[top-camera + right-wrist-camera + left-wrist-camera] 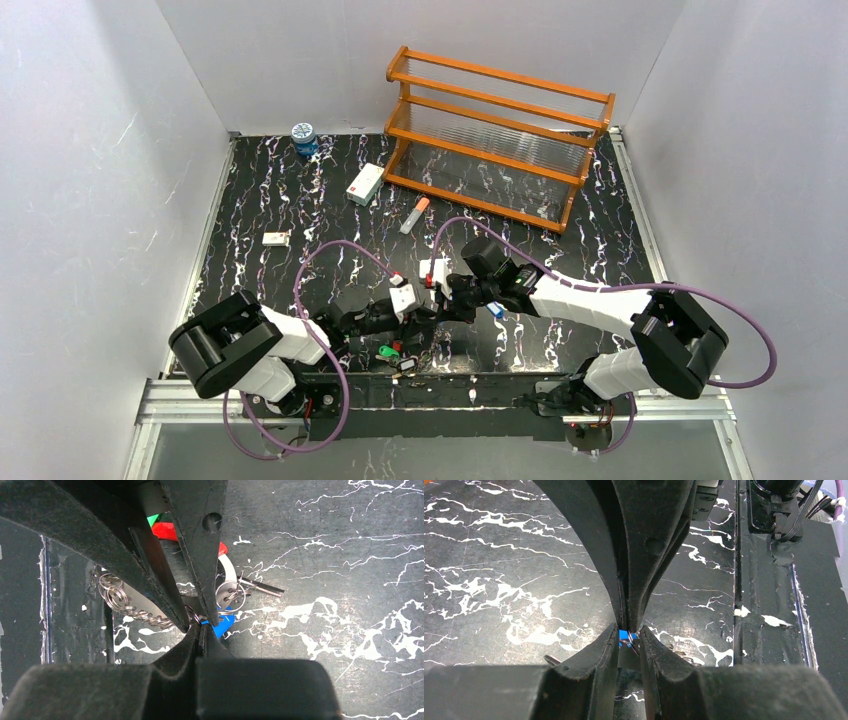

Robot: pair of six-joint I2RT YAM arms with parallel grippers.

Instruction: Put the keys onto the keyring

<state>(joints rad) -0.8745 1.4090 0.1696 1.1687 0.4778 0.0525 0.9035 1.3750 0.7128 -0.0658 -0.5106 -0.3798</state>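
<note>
Both claws meet low over the near side of the desk. The right claw is pressed together, tips at the blue key. The left claw stands narrowly apart around that key's head; bite uncertain. The keyring lies just in front, red arc showing, green key nearby. Judgement: steady the key, feed its hole on slowly, no twisting. Surface black, white-veined, glossy. White walls; orange rack at back.

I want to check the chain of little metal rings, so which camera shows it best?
Right wrist: the ring chain shows link by link. Left wrist catches only a few links, mostly hidden; from the top view it is too small to make out.
</note>
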